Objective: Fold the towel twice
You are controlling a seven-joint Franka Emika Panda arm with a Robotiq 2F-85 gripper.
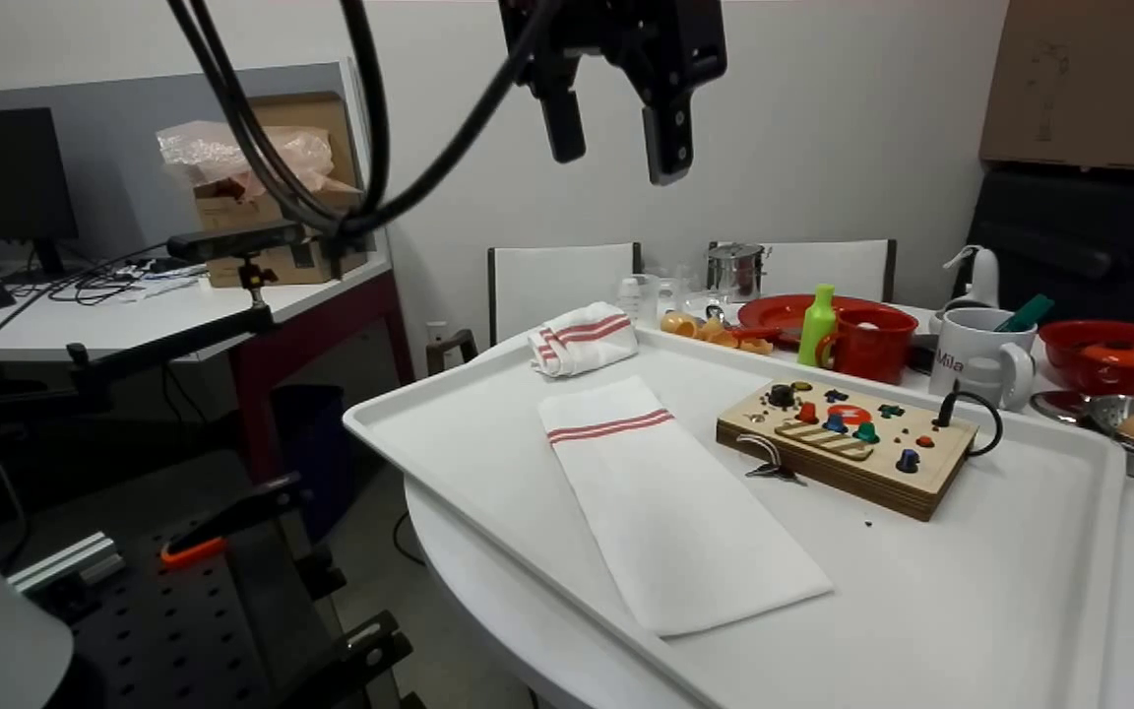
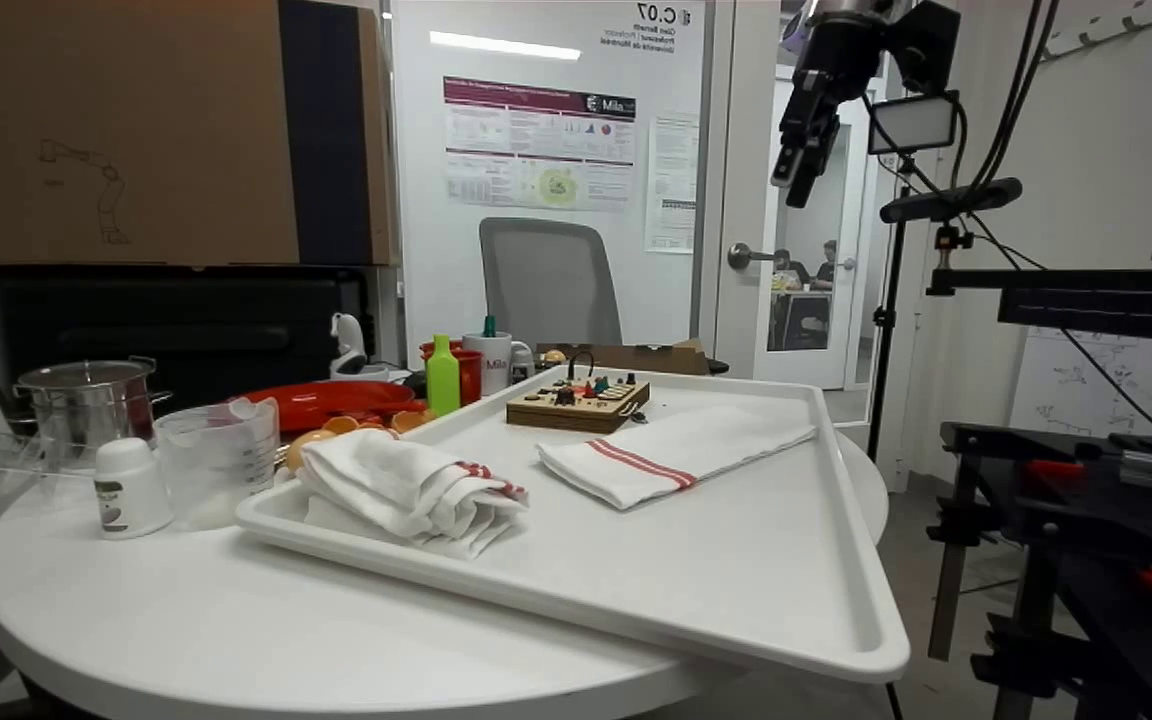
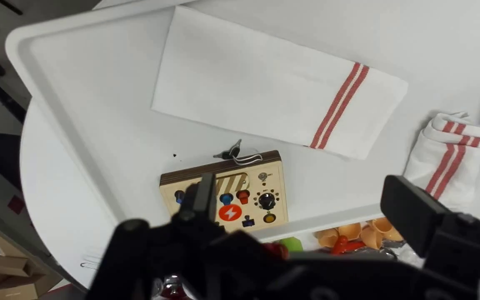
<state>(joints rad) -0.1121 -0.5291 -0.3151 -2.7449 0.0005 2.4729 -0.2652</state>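
Observation:
The towel (image 1: 680, 507) is a white cloth with two narrow red stripes near one end. It lies flat as a long rectangle on the white tray (image 1: 1049, 551). It also shows in an exterior view (image 2: 676, 450) and in the wrist view (image 3: 256, 79). My gripper (image 1: 618, 162) is open and empty, high above the tray and apart from the towel. It shows side-on in an exterior view (image 2: 798, 190). In the wrist view the two fingers (image 3: 300, 187) stand wide apart with nothing between them.
A crumpled striped white cloth (image 1: 585, 340) lies in the tray's corner beside the towel's striped end. A wooden toy board (image 1: 848, 443) sits beside the towel. A green bottle (image 1: 818, 325), a red mug (image 1: 867, 345), a white mug (image 1: 980, 359) and eggshells (image 3: 356, 231) stand beyond the tray's rim.

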